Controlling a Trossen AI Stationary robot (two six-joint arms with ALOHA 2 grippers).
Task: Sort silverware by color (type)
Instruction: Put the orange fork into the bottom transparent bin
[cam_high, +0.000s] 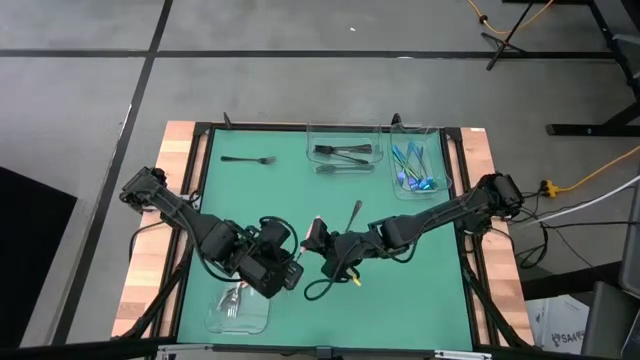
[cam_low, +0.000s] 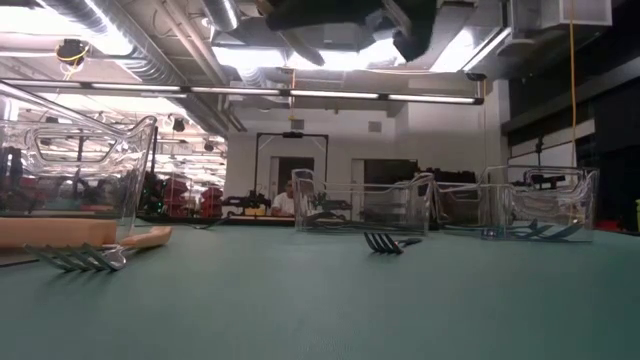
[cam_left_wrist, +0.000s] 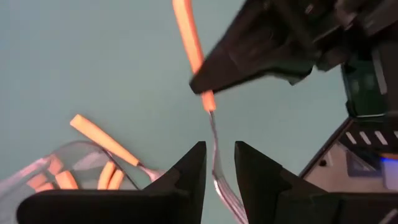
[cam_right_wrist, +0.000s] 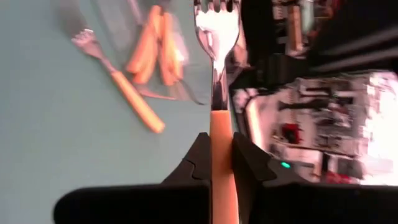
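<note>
Orange-handled fork (cam_right_wrist: 217, 81) in mid-air between both grippers near table centre — right gripper (cam_right_wrist: 219, 155) clamped on its handle, left gripper (cam_left_wrist: 219, 163) straddling the silver neck, narrow gap, grip unclear. Another orange fork (cam_left_wrist: 109, 145) lies beside the clear tray (cam_high: 240, 310).

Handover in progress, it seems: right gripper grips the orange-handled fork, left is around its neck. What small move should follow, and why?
Probably the left gripper should close on the orange-handled fork. Its fingers stand open either side of the fork's silver neck, while the right gripper is shut on the orange handle. Only after that should the right let go, so the left can carry it to the tray of orange forks.
</note>
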